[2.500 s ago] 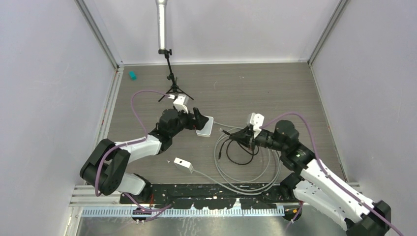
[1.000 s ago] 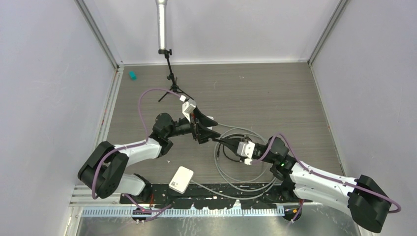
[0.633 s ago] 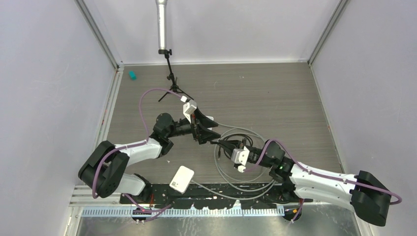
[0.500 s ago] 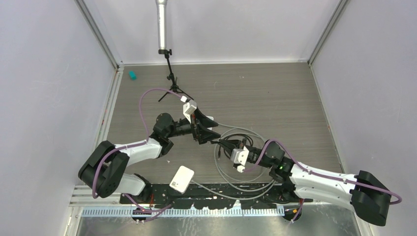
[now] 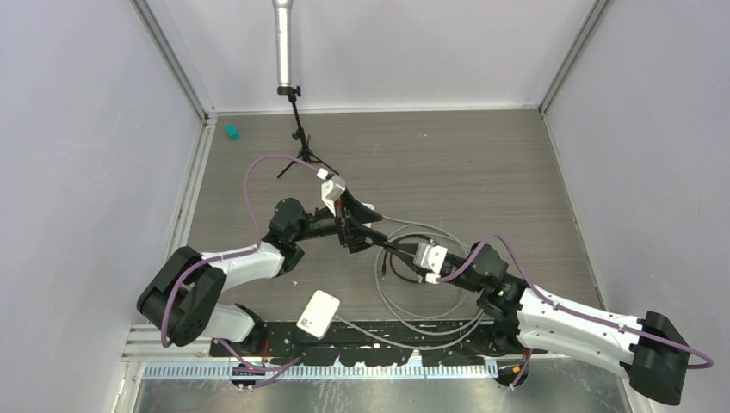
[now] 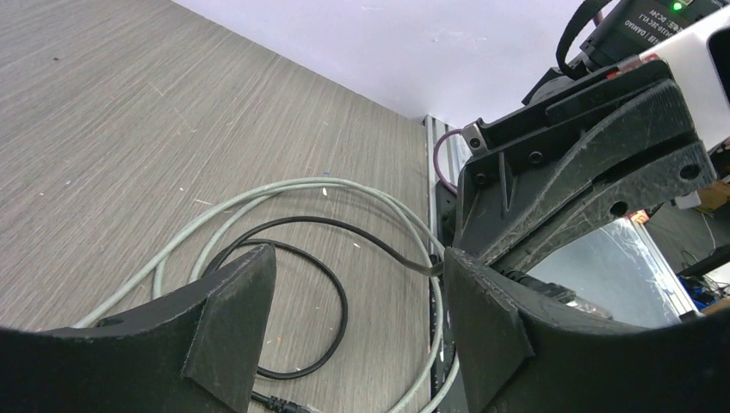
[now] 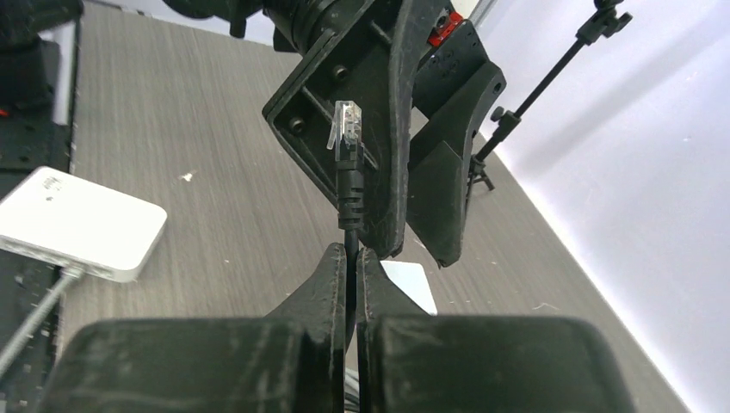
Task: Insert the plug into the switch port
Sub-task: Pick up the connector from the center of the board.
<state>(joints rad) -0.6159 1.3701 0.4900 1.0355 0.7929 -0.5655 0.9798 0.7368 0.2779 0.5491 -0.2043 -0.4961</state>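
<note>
Plug (image 7: 347,129): clear-tipped, on a black cable (image 7: 348,202) pinched behind it by the fully closed right end effector (image 7: 351,256), long axis pointing straight at the left end effector (image 6: 357,258), which is wide open and empty, with a white box (image 7: 406,286), probably the switch, partly hidden behind it on the worktop (image 7: 172,129).

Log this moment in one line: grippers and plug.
left gripper: open, empty | right gripper: shut on cable | plug: not inserted
</note>
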